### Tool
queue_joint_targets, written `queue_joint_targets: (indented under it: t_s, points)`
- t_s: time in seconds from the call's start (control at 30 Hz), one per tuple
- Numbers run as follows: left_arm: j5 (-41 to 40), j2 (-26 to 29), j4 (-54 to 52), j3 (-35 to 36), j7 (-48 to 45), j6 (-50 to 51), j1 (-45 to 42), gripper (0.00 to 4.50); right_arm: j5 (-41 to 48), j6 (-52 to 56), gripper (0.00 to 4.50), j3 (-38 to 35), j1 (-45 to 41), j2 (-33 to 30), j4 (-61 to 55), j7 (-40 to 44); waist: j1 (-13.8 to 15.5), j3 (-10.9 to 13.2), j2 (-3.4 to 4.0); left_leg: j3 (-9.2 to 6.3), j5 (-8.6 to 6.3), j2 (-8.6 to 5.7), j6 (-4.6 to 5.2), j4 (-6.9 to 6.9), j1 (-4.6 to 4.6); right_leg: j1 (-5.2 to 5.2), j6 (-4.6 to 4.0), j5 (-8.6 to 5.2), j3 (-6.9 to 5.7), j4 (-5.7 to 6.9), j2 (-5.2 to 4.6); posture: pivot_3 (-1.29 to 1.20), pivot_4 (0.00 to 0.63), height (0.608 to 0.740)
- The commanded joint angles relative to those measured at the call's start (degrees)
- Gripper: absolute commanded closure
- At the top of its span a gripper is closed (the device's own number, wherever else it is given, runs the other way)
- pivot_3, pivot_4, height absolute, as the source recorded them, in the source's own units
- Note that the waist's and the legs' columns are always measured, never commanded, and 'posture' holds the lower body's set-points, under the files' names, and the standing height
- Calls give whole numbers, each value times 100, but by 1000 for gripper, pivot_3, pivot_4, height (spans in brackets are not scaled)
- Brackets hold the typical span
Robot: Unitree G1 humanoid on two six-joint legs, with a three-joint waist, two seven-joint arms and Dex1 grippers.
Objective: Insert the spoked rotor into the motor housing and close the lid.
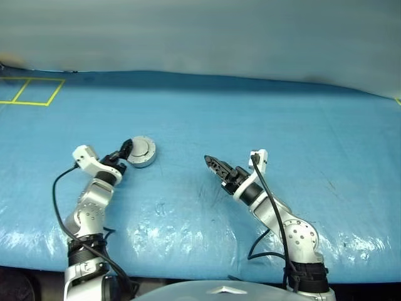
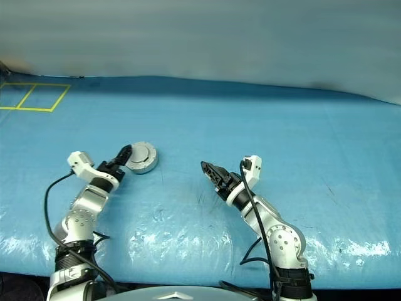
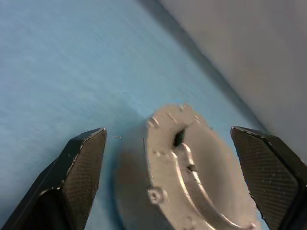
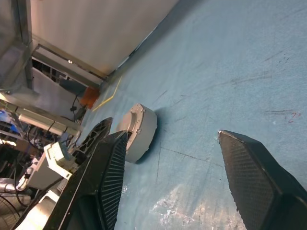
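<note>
Lid closed on motor housing, blue table. L gripper released, fingers apart beside it; R gripper open, empty, well apart.

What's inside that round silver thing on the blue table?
The lid covers the motor housing, so nothing inside shows. Only its plain silver top and side are visible.
</note>
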Motion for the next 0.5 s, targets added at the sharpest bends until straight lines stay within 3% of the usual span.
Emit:
queue_joint_targets:
  t_s: [0.03, 0.13, 0.33, 0.43, 0.5]
  points:
    - [143, 135, -354, 172, -55, -334, 106, 51, -196, -196, 1307, 44, 10, 9, -266, 145, 21, 0, -2, 0, 0, -1, 0, 0, 0, 0, 0, 0, 0, -2, -1, 0, 150, 740]
    - [580, 139, -824, -32, -114, -793, 285, 51, -923, -773, 1307, 122, 58, 17, -443, 87, 64, 2, -5, 0, 1, -4, -2, 1, -2, 1, 4, 2, -1, -5, -6, 0, 150, 740]
    - [1766, -201, -2197, -1411, 137, -1040, 977, 51, -3577, -1966, 1307, 1017, 241, -500, -585, -444, 92, -1, -5, 3, 5, -11, -11, -1, -3, 3, 10, 6, 2, -12, -14, 0, 150, 740]
    - [1448, -681, -2556, -1768, 218, -748, 1253, 51, -4287, -2313, 1307, 1269, 429, -555, -510, -613, 86, -2, -8, 6, 21, -14, -38, -9, -3, 0, 13, 7, 7, -17, -17, 0, 150, 740]
    - [2002, -667, -2620, -2331, 62, -998, 1512, 51, -4818, -2540, 1307, 1303, 611, -480, -436, -954, 77, -1, -9, 4, 17, -9, -32, -11, -3, -1, 12, 7, 6, -16, -13, 0, 150, 740]
